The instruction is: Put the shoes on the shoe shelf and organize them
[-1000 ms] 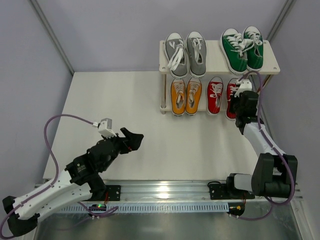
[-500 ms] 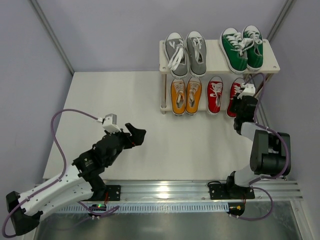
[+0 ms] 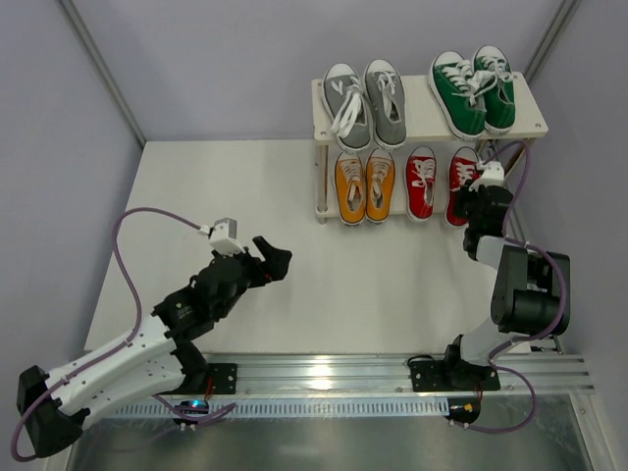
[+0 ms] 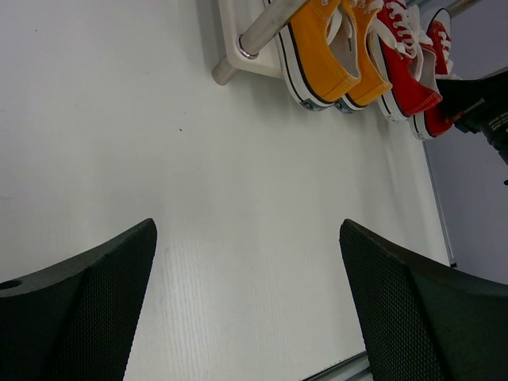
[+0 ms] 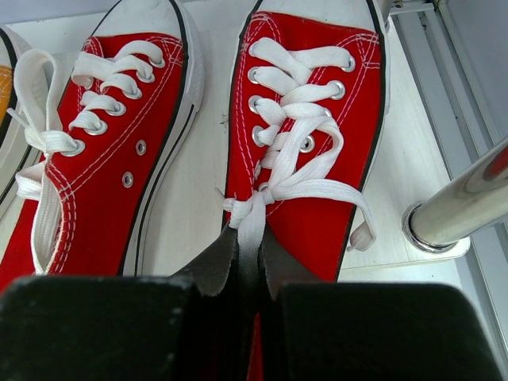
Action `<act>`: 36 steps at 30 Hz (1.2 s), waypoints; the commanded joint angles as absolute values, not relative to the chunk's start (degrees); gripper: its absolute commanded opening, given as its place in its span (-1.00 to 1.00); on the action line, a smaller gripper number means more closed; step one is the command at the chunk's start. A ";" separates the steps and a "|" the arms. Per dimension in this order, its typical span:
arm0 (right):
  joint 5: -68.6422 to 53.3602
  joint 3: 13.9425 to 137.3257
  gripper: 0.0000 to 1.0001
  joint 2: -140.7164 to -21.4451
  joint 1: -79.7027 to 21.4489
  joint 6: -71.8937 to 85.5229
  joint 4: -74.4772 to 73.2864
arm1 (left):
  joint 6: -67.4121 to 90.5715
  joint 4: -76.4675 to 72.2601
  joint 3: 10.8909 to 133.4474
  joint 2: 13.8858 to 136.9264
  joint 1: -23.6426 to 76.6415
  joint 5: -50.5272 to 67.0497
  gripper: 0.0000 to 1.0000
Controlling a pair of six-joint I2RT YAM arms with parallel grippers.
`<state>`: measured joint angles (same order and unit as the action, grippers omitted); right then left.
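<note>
The shoe shelf [image 3: 420, 114] stands at the back right. Its top board carries a grey pair [image 3: 343, 103] and a green pair [image 3: 459, 98]. The lower board [image 5: 208, 171] holds a yellow pair [image 3: 350, 186] and two red shoes. My right gripper [image 5: 250, 254] is shut on the heel end and lace of the right red shoe [image 5: 317, 119], which lies beside the left red shoe [image 5: 103, 159]. My left gripper [image 4: 248, 230] hangs open over the bare table, far from the shelf, with nothing between its fingers [image 4: 87, 302].
A metal shelf post [image 5: 456, 210] stands just right of the held shoe, and another post [image 4: 258, 36] is left of the yellow pair. The white table [image 3: 245, 196] stretches left of the shelf. Grey walls close in at the back and sides.
The right gripper has slid the right red shoe further in under the top board, its arm folding more upright. The left arm has edged forward and right, gripper still open.
</note>
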<state>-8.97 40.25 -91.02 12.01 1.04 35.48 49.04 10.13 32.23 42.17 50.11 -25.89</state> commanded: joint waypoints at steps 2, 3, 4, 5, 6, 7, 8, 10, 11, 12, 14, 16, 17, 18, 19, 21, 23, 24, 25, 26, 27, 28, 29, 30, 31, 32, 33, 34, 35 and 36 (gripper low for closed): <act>-14.50 44.65 -0.92 -88.33 11.60 0.26 42.98 | 48.87 7.38 35.07 41.75 49.66 -25.66 0.88; -14.59 45.08 -0.92 -88.24 11.60 0.18 42.80 | 48.87 7.56 35.07 41.40 49.75 -25.75 0.87; -14.59 45.35 -0.92 -88.24 11.60 0.18 42.63 | 48.95 7.82 34.98 41.14 49.75 -25.84 0.87; -14.59 45.61 -0.92 -87.89 11.60 0.18 42.19 | 48.96 8.17 34.98 40.26 49.66 -26.27 0.87; -14.94 46.05 -0.92 -87.80 11.60 0.18 42.01 | 49.04 8.87 34.89 39.91 49.66 -26.37 0.88; -14.94 46.23 -0.92 -87.63 11.60 0.26 41.92 | 49.13 8.96 34.72 39.55 49.75 -26.54 0.88; -15.12 46.23 -0.92 -87.28 11.60 -1.04 41.84 | 49.13 9.14 34.63 39.12 49.75 -26.98 0.88; -14.94 46.76 -0.92 -87.10 11.60 -1.32 40.96 | 49.39 9.75 34.45 38.41 49.75 -27.16 0.87; -14.77 46.93 -0.92 -87.10 11.60 -1.75 40.61 | 49.39 9.93 34.37 38.06 49.66 -27.25 0.87; -14.50 47.37 -0.92 -87.45 11.60 -2.02 40.26 | 49.66 9.93 34.37 37.97 49.66 -27.42 0.88; -13.89 47.90 -0.92 -88.15 11.51 -2.20 39.03 | 49.75 10.02 34.19 37.79 49.66 -27.33 0.87; -13.28 48.08 -0.92 -88.94 11.60 -2.02 39.02 | 49.83 10.46 34.36 37.88 49.75 -27.25 0.88; -12.92 48.16 -0.92 -89.29 11.60 -2.02 38.94 | 49.83 10.46 34.45 37.71 49.75 -27.33 0.88; -12.66 48.51 -0.92 -89.73 11.51 -2.11 38.76 | 49.83 10.72 34.54 37.79 49.66 -27.25 0.88; -12.05 48.60 -0.92 -90.43 11.60 -2.28 38.59 | 49.83 10.90 34.63 37.44 49.75 -27.33 0.88; -11.95 48.87 -0.92 -91.05 11.60 -2.20 38.58 | 49.83 11.25 34.63 37.18 49.66 -27.42 0.87; -11.87 49.04 -0.92 -91.84 11.60 -2.02 38.58 | 49.92 11.69 34.63 36.83 49.66 -27.60 0.88; -11.78 48.96 -0.92 -92.11 11.60 -1.93 38.67 | 50.01 11.86 34.63 36.65 49.75 -27.68 0.88; -11.78 48.87 -0.85 -92.02 11.51 -1.67 39.02 | 50.01 12.04 34.63 36.56 49.66 -27.77 0.87; -11.52 48.78 -0.73 -92.02 11.51 -1.67 39.02 | 50.10 12.22 34.63 36.39 49.66 -27.95 0.88; -11.34 48.43 -0.60 -91.85 11.60 -1.58 39.11 | 50.27 12.22 34.63 36.30 49.75 -27.86 0.87; -10.90 48.17 -0.32 -91.67 11.60 -1.50 39.72 | 50.27 12.22 34.63 36.30 49.66 -27.86 0.88; -10.72 47.82 -0.25 -91.23 11.60 -1.41 40.25 | 50.27 12.22 34.63 36.21 49.75 -27.86 0.87; -10.11 47.20 -0.18 -90.88 11.60 -1.32 40.51 | 50.36 12.04 34.63 36.30 49.66 -27.77 0.88; -9.93 46.94 -0.09 -90.62 11.60 -1.23 40.95 | 50.36 12.22 34.63 36.21 49.66 -27.77 0.88; -9.84 46.67 0.06 -89.66 11.51 -1.14 41.31 | 50.36 12.13 34.63 36.21 49.75 -27.69 0.88; -9.06 45.97 0.17 -89.30 11.51 -0.97 41.57 | 50.36 11.95 34.63 36.21 49.66 -27.69 0.87; -8.70 45.71 0.29 -88.60 11.60 -0.79 41.92 | 50.27 12.04 34.72 36.12 49.75 -27.60 0.88; -8.27 45.44 0.46 -87.90 11.60 -0.62 41.92 | 50.27 11.95 34.72 36.21 49.75 -27.51 0.88; -8.09 44.66 0.50 -86.15 11.51 -0.62 41.92 | 50.27 12.04 34.80 35.95 49.75 -27.51 0.88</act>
<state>-10.07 45.50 -91.18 11.40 -0.51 36.05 50.35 12.71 32.71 36.73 50.11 -26.41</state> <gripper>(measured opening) 0.722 0.938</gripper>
